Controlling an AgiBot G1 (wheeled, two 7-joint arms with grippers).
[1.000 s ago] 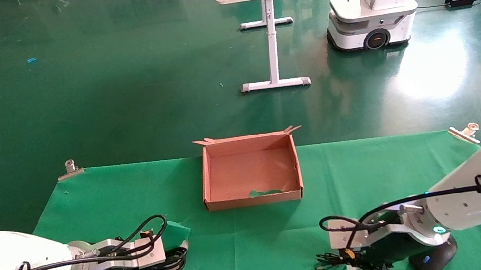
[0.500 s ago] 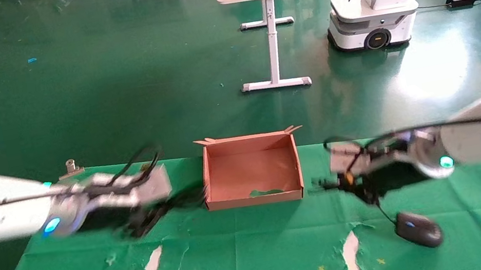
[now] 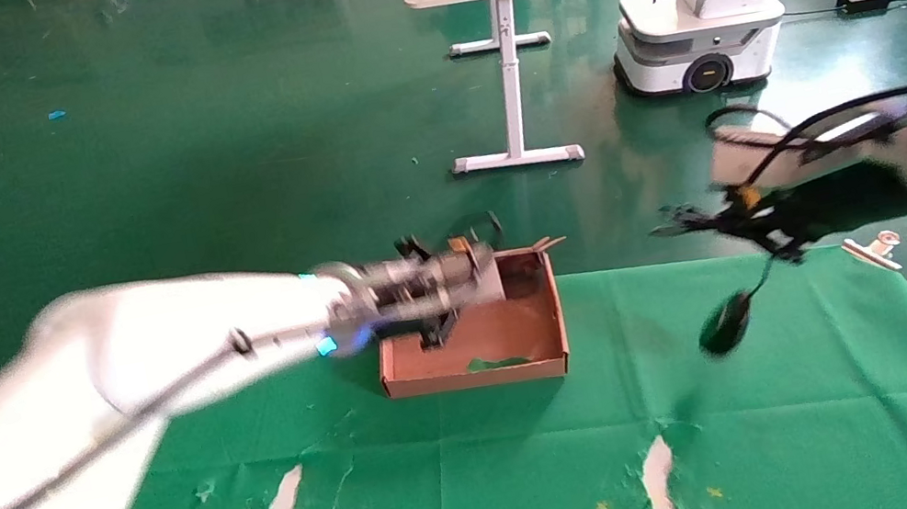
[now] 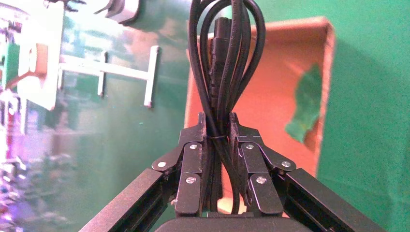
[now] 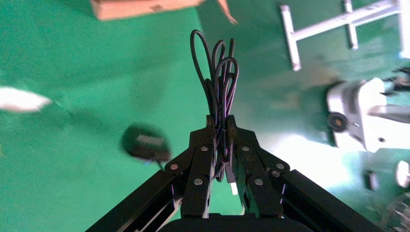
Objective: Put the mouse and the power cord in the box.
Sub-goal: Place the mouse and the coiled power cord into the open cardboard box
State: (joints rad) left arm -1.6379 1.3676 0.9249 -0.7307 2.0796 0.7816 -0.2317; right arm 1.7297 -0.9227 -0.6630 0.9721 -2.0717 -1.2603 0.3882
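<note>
At left centre of the head view, the left gripper [image 3: 458, 277] reaches over the far-left part of the box [image 3: 547, 359], which sits mid-frame on the green cloth [image 3: 474, 475]. In the left wrist view its fingers [image 4: 193, 159] are clamped on the bundled power cord [image 4: 227, 72], whose loops hang out past the tips above the box floor and its far wall. If released here, some loops may drape over that wall, since the bundle extends beyond the box's edge.

To the right of the box, the right gripper [image 3: 772, 236] hangs above the cloth's far right area. The right wrist view shows its fingers [image 5: 203, 154] pinched together on the coiled thin cable [image 5: 220, 82] of the mouse [image 3: 725, 324], not on the mouse body. The mouse dangles below, clear of the cloth, just right of the box. Hanging from its cable, it will likely swing; it could knock the box's right wall, land outside, or slide the cable through the grip.
</note>
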